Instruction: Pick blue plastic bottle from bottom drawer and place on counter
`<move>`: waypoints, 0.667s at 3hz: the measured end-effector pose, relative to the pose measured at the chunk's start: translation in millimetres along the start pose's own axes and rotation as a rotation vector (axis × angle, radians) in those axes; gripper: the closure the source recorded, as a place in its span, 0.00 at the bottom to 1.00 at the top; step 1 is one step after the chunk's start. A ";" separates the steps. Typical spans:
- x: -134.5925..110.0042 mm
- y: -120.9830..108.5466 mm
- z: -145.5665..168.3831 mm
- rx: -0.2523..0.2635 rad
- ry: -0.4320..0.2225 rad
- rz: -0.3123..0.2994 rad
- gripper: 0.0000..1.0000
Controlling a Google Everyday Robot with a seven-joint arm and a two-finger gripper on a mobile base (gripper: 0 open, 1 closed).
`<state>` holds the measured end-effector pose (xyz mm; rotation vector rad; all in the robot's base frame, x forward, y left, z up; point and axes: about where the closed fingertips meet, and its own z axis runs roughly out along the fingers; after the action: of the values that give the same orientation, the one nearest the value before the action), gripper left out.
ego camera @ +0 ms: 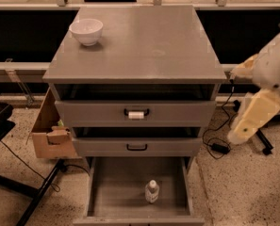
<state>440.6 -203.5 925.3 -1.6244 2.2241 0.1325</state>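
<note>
The blue plastic bottle (152, 191) is small and clear with a white cap. It stands upright in the open bottom drawer (111, 192), right of the drawer's middle and near its front. The grey counter (144, 41) tops the three-drawer cabinet. My gripper (245, 126), cream and white, hangs to the right of the cabinet at the height of the upper drawers. It is well above and to the right of the bottle and holds nothing that I can see.
A white bowl (86, 31) sits at the counter's back left corner. The two upper drawers with black handles (136, 112) stand slightly open. A cardboard box (50, 133) leans against the cabinet's left side. Cables and a black plug (219, 148) lie on the floor at the right.
</note>
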 end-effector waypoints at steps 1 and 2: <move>-1.2 32.7 62.5 -0.072 -0.159 0.028 0.00; 0.7 59.9 132.9 -0.109 -0.289 0.011 0.00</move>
<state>417.4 -145.3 793.7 -1.5371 2.0349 0.4687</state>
